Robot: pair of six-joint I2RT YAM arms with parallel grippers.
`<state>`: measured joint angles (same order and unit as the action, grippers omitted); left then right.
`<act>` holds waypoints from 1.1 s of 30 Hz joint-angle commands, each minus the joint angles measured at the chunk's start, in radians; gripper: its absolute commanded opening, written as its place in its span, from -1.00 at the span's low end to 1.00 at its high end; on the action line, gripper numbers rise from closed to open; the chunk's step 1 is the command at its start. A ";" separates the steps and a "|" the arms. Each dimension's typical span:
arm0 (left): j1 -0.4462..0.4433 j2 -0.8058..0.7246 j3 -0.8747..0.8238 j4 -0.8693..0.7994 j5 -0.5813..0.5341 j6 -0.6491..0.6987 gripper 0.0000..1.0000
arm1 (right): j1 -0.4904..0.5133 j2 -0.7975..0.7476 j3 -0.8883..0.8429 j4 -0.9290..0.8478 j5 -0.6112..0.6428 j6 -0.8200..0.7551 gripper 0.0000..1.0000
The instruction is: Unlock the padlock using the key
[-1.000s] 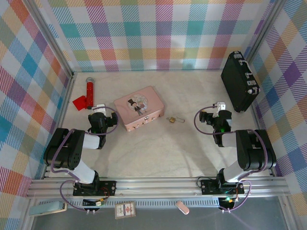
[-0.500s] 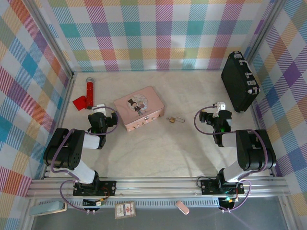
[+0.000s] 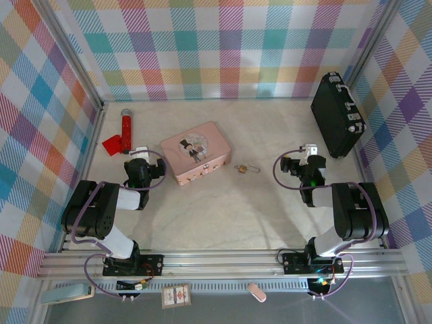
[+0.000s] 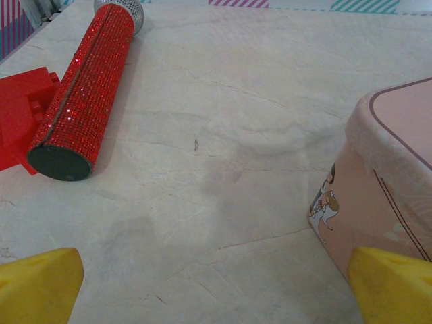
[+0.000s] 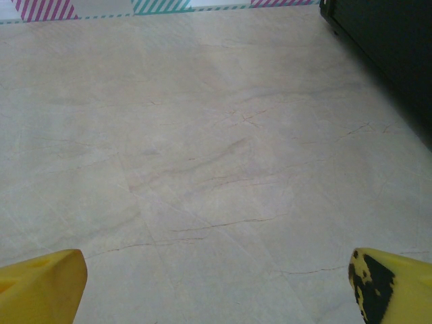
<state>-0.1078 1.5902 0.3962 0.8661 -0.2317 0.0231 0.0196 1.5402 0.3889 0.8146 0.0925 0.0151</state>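
Both tools hang spread wide and empty, your left tool (image 4: 216,297) beside the pink tin (image 3: 196,152), your right tool (image 5: 216,287) over bare desk (image 3: 223,216). Between them lies the padlock (image 3: 239,168), just right of the tin, with the key (image 3: 253,169) at its left side. They're tiny and loose: a careless pinch could skid them away. Whether the key sits in the padlock is too small to tell.

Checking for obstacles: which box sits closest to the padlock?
The pink rectangular tin, beside the small brass padlock; the black hard case stands by the right wall.
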 commanded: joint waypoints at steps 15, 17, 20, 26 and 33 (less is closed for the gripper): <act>0.008 -0.012 0.004 0.014 0.010 -0.005 0.99 | 0.002 -0.009 0.016 0.026 -0.016 0.012 0.97; 0.008 -0.012 0.004 0.014 0.011 -0.006 0.99 | 0.002 -0.008 0.015 0.026 -0.016 0.011 0.98; 0.008 -0.013 0.004 0.014 0.010 -0.005 1.00 | 0.003 -0.008 0.015 0.026 -0.016 0.011 0.98; 0.008 -0.013 0.005 0.015 0.011 -0.006 0.99 | 0.003 -0.008 0.015 0.026 -0.016 0.012 0.97; 0.008 -0.012 0.004 0.015 0.010 -0.006 0.99 | 0.001 -0.005 0.025 0.009 -0.020 0.015 0.98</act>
<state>-0.1078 1.5902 0.3962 0.8661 -0.2317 0.0227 0.0196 1.5402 0.3897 0.8135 0.0921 0.0154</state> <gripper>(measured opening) 0.997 0.988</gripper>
